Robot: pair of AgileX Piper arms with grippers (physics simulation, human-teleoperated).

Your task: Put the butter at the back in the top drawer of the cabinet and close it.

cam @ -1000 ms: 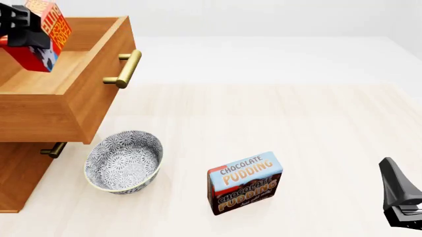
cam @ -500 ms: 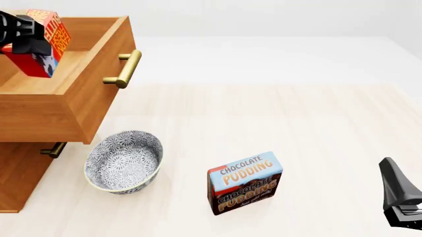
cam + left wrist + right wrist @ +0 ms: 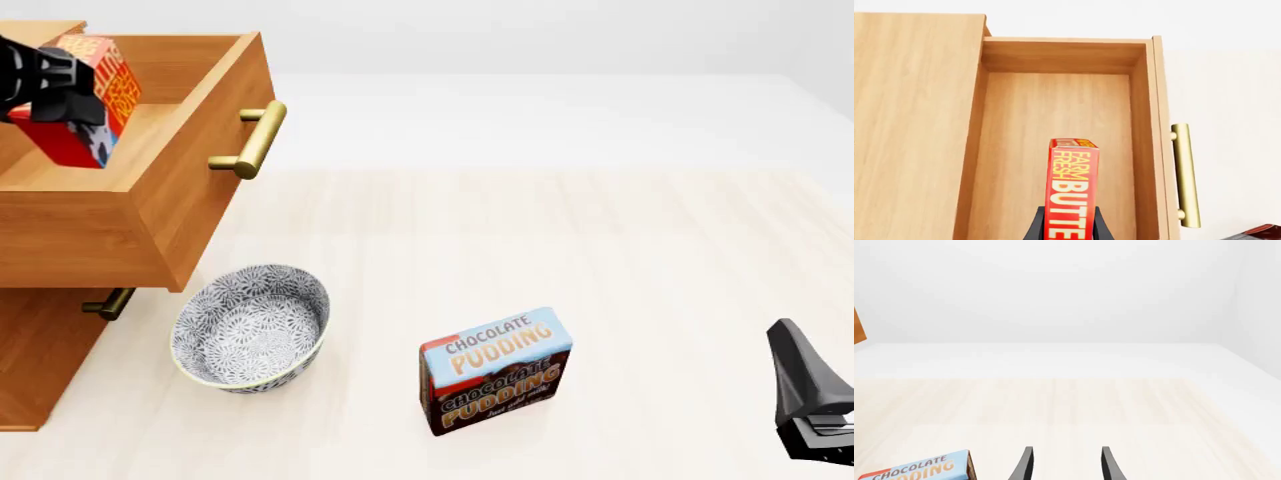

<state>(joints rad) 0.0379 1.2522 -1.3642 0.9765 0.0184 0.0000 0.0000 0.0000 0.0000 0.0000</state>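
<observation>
The left gripper (image 3: 54, 85) reaches in over the open top drawer (image 3: 160, 170) of the cabinet (image 3: 40, 360), clamped on the butter (image 3: 94, 95), which hangs tilted above the drawer floor directly beneath it. The right gripper (image 3: 1064, 465) sits low near the table (image 3: 601, 260), fingers parted around nothing, with the pudding box (image 3: 497, 370) off to its left.

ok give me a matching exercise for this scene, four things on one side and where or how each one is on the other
Things:
1. butter
2. top drawer
3. patterned bowl
4. right claw

States:
A. open, holding nothing
B. pulled out, empty inside
C. held in the left claw over the drawer
D. on the table below the drawer front

Pairs: 1-C, 2-B, 3-D, 4-A
</observation>
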